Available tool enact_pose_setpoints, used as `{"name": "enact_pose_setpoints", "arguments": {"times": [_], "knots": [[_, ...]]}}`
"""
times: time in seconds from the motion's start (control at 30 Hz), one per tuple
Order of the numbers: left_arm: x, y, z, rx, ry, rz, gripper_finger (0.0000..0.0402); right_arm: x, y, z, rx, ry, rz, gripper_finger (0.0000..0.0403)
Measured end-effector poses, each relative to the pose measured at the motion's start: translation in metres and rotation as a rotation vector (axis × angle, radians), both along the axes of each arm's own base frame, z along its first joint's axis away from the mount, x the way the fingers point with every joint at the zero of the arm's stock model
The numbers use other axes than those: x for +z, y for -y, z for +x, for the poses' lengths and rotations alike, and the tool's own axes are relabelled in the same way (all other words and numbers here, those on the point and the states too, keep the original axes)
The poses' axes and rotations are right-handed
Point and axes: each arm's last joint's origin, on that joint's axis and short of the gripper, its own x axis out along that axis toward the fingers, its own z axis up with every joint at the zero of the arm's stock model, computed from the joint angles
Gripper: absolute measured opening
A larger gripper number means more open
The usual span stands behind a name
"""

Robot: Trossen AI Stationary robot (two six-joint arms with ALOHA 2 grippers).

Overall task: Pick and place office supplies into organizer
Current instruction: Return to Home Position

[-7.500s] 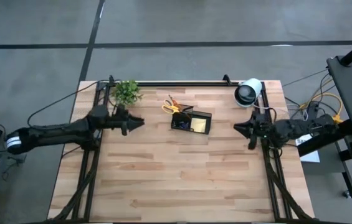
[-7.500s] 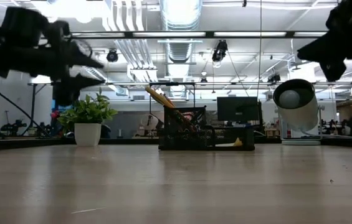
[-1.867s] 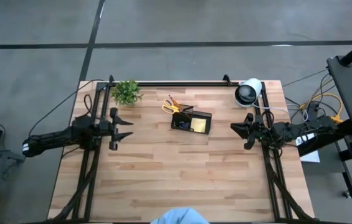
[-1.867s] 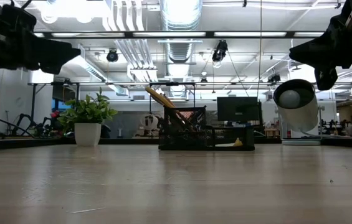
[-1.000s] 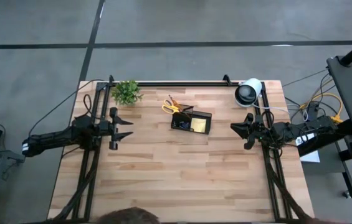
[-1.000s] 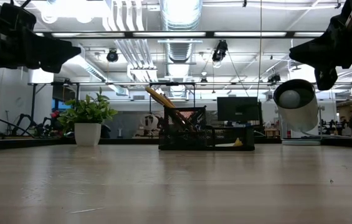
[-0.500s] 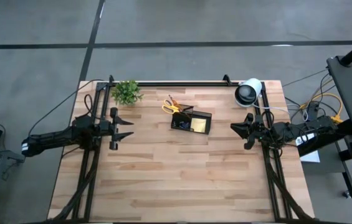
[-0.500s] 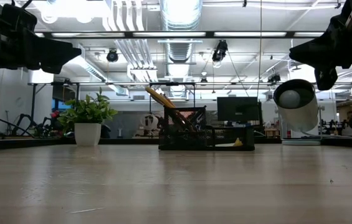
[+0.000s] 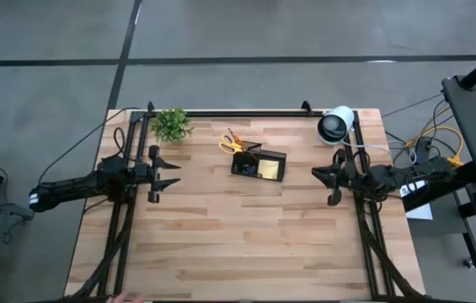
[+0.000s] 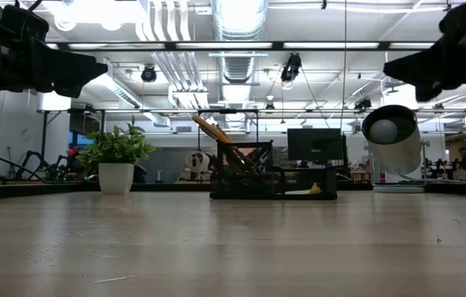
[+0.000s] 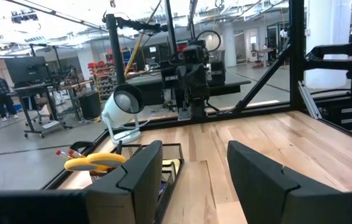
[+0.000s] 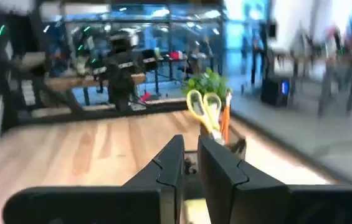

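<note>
The left gripper (image 9: 173, 172) is held above the left edge of the table (image 9: 238, 252). Its fingers (image 11: 139, 180) are partly open, and nothing is held between them. The right gripper (image 9: 317, 174) is held above the opposite edge. Its fingers (image 12: 171, 163) are drawn almost together, with only a thin slit left between them, and nothing is pinched. Both sets of fingertips are pointed inward, toward each other, and in the low view both are seen raised clear of the tabletop.

The organizer (image 9: 259, 165) is set on the table between the two grippers, well apart from each. It lies ahead of the left fingers and a little toward the far edge. In the right wrist view it is seen straight beyond the fingertips and is partly hidden by them.

The scissors (image 9: 230, 145) are stood in the compartment nearer the left fingers, with the yellow handles uppermost and tipped out over the rim. The pencils (image 9: 232, 135) are leaned beside them in the same compartment. The pad (image 9: 266, 171) is laid in the compartment nearer the right fingers.

A plant (image 9: 171, 124) is placed at the far edge, off to the side of the left fingers. A lamp (image 9: 334, 124) is stood near the far corner, close to the right fingers.
</note>
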Motion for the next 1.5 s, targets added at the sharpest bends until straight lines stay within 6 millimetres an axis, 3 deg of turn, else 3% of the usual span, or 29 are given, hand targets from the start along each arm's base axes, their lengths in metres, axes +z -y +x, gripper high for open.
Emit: {"name": "enact_pose_setpoints", "arguments": {"times": [0.07, 0.27, 0.6, 0.83, 1.23, 1.5], "knots": [[0.000, 0.000, 0.000, 0.000, -0.001, 0.000, 0.0167, 0.002, -0.001, -0.002, 0.061, 0.000, -0.116, 0.0038], [0.000, 0.000, 0.000, 0.000, -0.002, 0.000, 0.0167, -0.002, -0.007, -0.001, 0.258, -0.027, -0.204, 0.0038], [0.000, 0.000, 0.000, 0.000, -0.002, 0.000, 0.0167, -0.004, 0.006, 0.003, 0.164, -0.078, -0.252, 0.0038], [0.000, 0.000, 0.000, 0.000, -0.002, 0.000, 0.0167, -0.012, 0.017, 0.006, 0.216, -0.144, -0.150, 0.0038], [0.000, 0.000, 0.000, 0.000, -0.001, 0.000, 0.0167, -0.011, 0.020, 0.007, 0.269, -0.136, -0.132, 0.0038], [0.000, 0.000, 0.000, 0.000, 0.000, 0.000, 0.0167, -0.012, 0.019, 0.007, 0.271, -0.123, 0.018, 0.0038]]}}
